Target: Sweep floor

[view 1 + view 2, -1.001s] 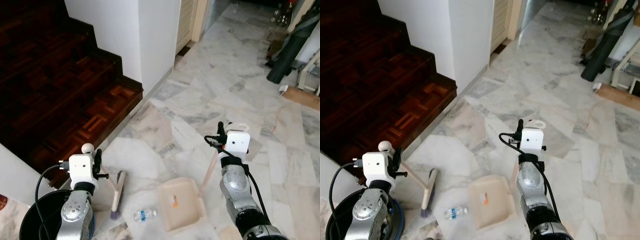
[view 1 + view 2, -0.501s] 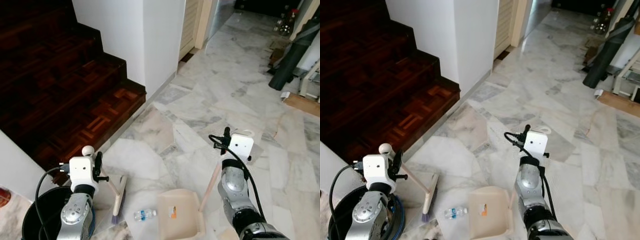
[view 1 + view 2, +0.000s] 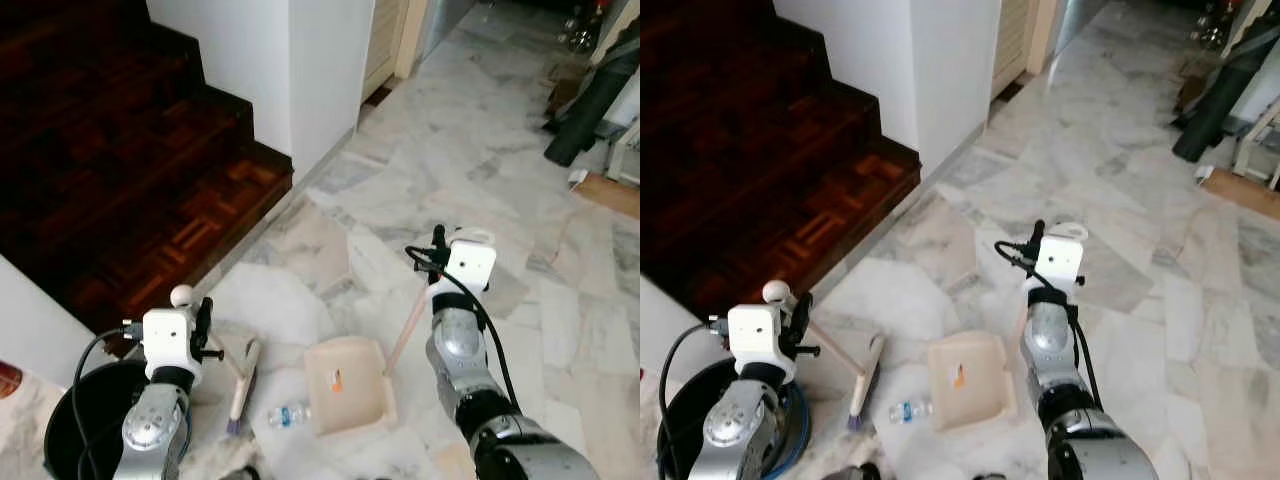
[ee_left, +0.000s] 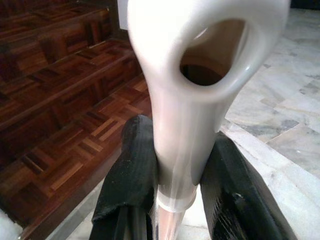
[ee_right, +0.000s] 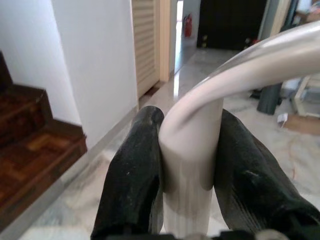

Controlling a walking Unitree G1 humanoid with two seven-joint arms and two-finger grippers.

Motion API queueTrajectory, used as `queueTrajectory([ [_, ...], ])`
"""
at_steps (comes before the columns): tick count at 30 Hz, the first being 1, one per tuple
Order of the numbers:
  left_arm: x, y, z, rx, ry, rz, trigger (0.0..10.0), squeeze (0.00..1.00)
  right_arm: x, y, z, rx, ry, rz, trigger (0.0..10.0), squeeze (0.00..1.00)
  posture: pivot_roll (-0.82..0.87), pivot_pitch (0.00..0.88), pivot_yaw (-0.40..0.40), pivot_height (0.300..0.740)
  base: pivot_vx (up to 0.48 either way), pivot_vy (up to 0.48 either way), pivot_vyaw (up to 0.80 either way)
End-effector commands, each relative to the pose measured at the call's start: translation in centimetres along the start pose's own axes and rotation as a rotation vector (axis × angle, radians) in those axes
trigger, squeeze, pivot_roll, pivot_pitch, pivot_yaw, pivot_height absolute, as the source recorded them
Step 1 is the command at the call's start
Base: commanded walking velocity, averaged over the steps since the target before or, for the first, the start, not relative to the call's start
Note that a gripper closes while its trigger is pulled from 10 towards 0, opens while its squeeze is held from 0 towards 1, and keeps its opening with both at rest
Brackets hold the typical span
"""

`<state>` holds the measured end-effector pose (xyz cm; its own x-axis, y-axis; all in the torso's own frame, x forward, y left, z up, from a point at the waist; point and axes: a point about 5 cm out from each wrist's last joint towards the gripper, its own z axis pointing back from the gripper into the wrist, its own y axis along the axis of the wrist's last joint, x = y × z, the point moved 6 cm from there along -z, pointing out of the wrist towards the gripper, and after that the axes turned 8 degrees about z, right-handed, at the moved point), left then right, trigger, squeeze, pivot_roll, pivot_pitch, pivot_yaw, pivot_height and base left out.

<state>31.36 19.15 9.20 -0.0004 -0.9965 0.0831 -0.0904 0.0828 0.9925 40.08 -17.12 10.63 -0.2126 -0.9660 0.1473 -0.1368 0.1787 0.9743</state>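
My left gripper (image 4: 172, 165) is shut on the pale handle of a broom (image 3: 240, 385), whose brush head rests on the marble floor at the lower left. My right gripper (image 5: 187, 150) is shut on the long handle (image 3: 405, 330) of a beige dustpan (image 3: 348, 385) lying flat on the floor between the arms. A small clear plastic bottle (image 3: 290, 414) lies on the floor between the brush head and the dustpan's near left corner.
A black bucket (image 3: 80, 420) stands at my lower left beside the left arm. Dark wooden stairs (image 3: 120, 170) rise on the left, ending at a white wall corner (image 3: 320, 70). Marble floor (image 3: 470, 170) stretches ahead; a dark bag (image 3: 595, 95) and cardboard (image 3: 610, 190) lie far right.
The camera has shifted a little. The dustpan has slid slightly left, closer to the bottle, with the right arm leaning further in. Both grippers keep their hold.
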Motion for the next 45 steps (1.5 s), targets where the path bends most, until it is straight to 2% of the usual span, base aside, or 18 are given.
queueTrajectory([
  [1,0.4,0.2,0.4,-0.009,-0.021,-0.007,10.0,0.0,0.2,-0.7,0.4,-0.023,-0.002,-0.009,10.0,0.0,0.19,0.26,-0.044,0.74,0.0,0.0,0.0],
  [10,0.5,1.1,1.6,-0.024,-0.04,-0.008,10.0,0.0,0.5,-2.2,1.4,-0.057,-0.009,-0.007,10.0,0.0,0.21,0.311,-0.031,0.74,0.0,0.0,0.0],
  [19,0.9,1.8,1.8,-0.029,-0.053,-0.005,10.0,0.0,1.6,-2.5,1.7,-0.061,-0.052,0.025,10.0,0.0,0.21,0.329,-0.02,0.74,0.0,0.0,0.0],
  [22,0.8,1.9,2.1,-0.036,-0.054,-0.007,10.0,0.0,3.1,-2.0,1.4,-0.036,-0.115,0.08,10.0,0.0,0.22,0.338,-0.018,0.74,0.0,0.0,0.0],
  [23,0.8,1.9,2.1,-0.036,-0.054,-0.007,10.0,0.0,3.1,-2.0,1.4,-0.036,-0.115,0.08,10.0,0.0,0.22,0.338,-0.018,0.74,0.0,0.0,0.0],
  [24,0.8,2.0,2.2,-0.042,-0.052,-0.008,10.0,0.0,4.2,-1.4,1.1,-0.013,-0.167,0.076,10.0,0.0,0.22,0.341,-0.017,0.74,0.0,0.0,0.0],
  [26,0.7,2.0,2.3,-0.043,-0.051,-0.008,10.0,0.0,4.6,-1.1,0.9,-0.001,-0.186,0.067,10.0,0.0,0.22,0.341,-0.017,0.74,0.0,0.0,0.0],
  [28,0.6,1.9,2.5,-0.052,-0.049,-0.009,10.0,0.0,5.5,1.5,-0.2,0.095,-0.234,-0.011,10.0,0.0,0.21,0.341,-0.018,0.74,0.0,0.0,0.0],
  [31,0.6,1.9,2.5,-0.054,-0.049,-0.01,10.0,0.0,5.5,1.9,-0.4,0.111,-0.237,-0.021,10.0,0.0,0.21,0.341,-0.018,0.74,0.0,0.0,0.0],
  [36,1.1,1.7,2.3,-0.058,-0.055,0.002,10.0,0.0,4.5,4.8,-1.4,0.207,-0.219,-0.062,10.0,0.0,0.2,0.337,-0.023,0.74,0.0,0.0,0.0],
  [41,1.1,1.8,2.3,-0.061,-0.054,0.002,10.0,0.0,4.3,4.9,-1.4,0.209,-0.214,-0.053,10.0,0.0,0.2,0.335,-0.025,0.74,0.0,0.0,0.0],
  [45,1.0,2.0,2.5,-0.059,-0.052,0.001,10.0,0.0,4.0,3.3,-0.8,0.16,-0.188,-0.001,10.0,0.0,0.22,0.339,-0.028,0.74,0.0,0.0,0.0],
])
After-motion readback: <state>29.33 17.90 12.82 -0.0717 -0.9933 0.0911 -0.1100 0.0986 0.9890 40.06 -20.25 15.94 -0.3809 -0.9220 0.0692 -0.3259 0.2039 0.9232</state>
